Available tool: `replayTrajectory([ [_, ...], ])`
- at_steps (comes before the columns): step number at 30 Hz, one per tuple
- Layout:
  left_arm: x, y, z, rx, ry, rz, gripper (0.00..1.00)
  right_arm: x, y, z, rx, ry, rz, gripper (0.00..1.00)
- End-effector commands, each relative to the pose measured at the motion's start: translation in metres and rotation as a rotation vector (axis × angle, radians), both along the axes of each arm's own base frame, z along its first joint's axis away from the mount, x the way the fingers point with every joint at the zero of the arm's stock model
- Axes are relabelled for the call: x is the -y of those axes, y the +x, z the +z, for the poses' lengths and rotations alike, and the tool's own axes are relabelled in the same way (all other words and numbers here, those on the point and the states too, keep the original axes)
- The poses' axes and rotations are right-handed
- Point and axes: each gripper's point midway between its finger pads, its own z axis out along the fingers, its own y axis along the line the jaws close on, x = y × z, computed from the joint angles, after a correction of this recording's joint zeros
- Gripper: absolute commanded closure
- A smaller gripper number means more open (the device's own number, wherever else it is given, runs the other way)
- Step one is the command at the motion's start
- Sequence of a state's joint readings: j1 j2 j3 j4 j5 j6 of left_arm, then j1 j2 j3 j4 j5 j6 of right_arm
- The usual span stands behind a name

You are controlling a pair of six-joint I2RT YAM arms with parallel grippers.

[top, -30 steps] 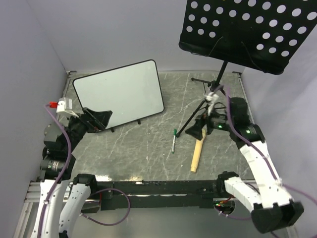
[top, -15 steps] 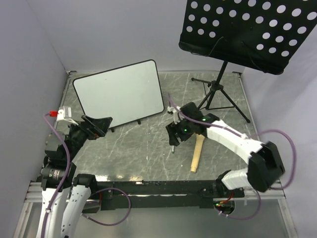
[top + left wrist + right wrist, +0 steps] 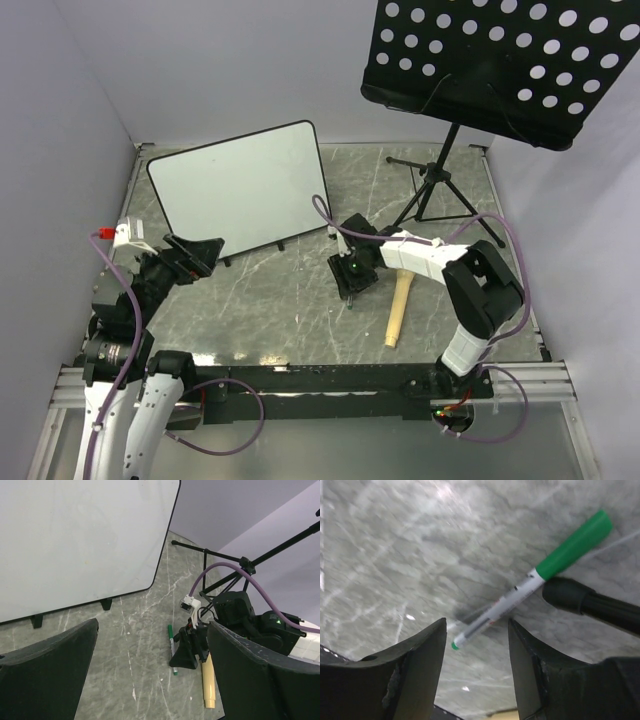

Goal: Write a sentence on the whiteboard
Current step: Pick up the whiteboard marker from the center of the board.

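Blank whiteboard at eleven o'clock, green marker lying on the table
Black music stand at one o'clock. No writing anywhere on the board. Left gripper at eight o'clock, jaws wide, empty. Right gripper at centre, low over the marker, jaws partly apart on either side of its barrel, not gripping. Wooden handle just beside at four o'clock. Judged barely begun: grasping, uncapping and all the writing left to do

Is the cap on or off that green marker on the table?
On: the green cap covers one end of the marker lying flat on the table.
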State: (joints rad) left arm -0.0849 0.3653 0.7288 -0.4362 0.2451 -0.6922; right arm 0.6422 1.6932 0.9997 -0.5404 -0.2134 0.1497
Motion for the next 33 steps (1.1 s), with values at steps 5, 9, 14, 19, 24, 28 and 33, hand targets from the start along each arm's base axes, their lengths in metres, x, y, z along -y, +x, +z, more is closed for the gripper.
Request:
replayTrajectory([
  [5,-0.003,-0.002,0.021,0.069,0.008,0.012,0.04,-0.005,0.008,-0.007,0.022,-0.049,0.004,0.52],
  [9,-0.001,-0.003,0.021,0.071,0.012,0.003,0.03,0.001,0.01,-0.014,0.02,-0.108,0.022,0.65],
  [14,0.004,-0.005,0.015,0.066,-0.011,-0.023,0.03,0.003,0.011,-0.013,0.026,-0.133,0.035,0.78],
  [19,0.023,-0.01,0.004,0.057,-0.079,-0.134,0.04,-0.005,0.008,0.006,0.071,-0.059,0.104,0.84],
  [24,0.046,-0.015,-0.011,0.007,-0.202,-0.266,0.03,-0.016,0.008,0.044,0.176,0.064,0.169,0.87],
  [28,0.063,-0.018,-0.024,-0.015,-0.32,-0.379,0.03,-0.025,0.005,0.069,0.226,0.164,0.192,0.88],
  [33,0.07,-0.014,-0.035,-0.037,-0.457,-0.416,0.04,-0.04,-0.009,0.098,0.269,0.307,0.282,0.88],
])
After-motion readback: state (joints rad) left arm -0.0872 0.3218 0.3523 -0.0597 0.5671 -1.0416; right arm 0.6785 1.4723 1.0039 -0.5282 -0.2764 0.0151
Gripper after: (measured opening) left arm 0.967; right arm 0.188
